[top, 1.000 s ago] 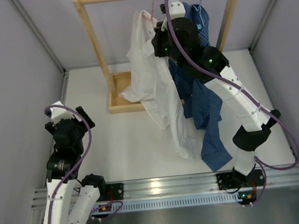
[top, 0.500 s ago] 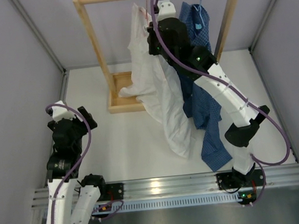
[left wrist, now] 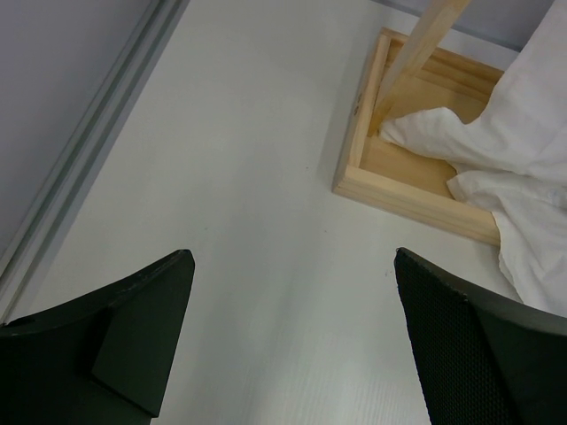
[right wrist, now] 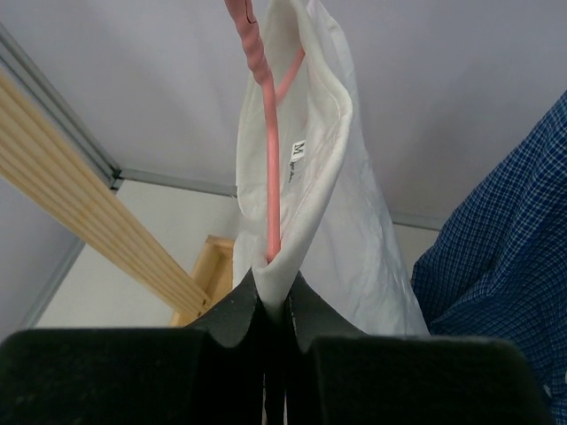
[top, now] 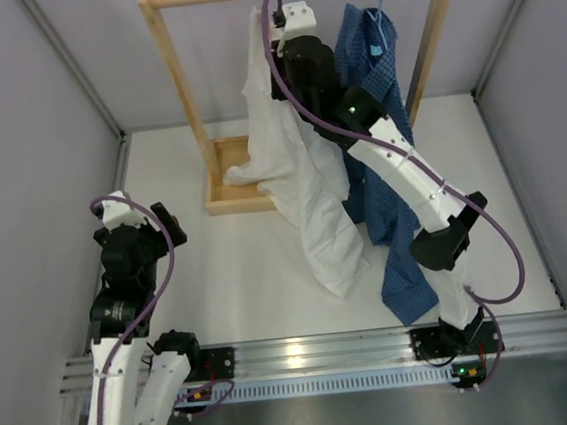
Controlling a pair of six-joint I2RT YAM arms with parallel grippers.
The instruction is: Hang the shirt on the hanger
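Shirt: white, hanging from hanger at rack.
Right gripper: pinching shirt collar around hanger wire.
Left gripper: spread, above table.

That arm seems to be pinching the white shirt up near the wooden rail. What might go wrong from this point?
1. The right end effector pinches only a collar fold of the white shirt at the pink hanger; on release, the thin cloth may slip off the wire.
2. White cloth lies in the rack's wooden base and may snag.
3. The blue checked shirt hangs close beside the right arm and may get dragged.
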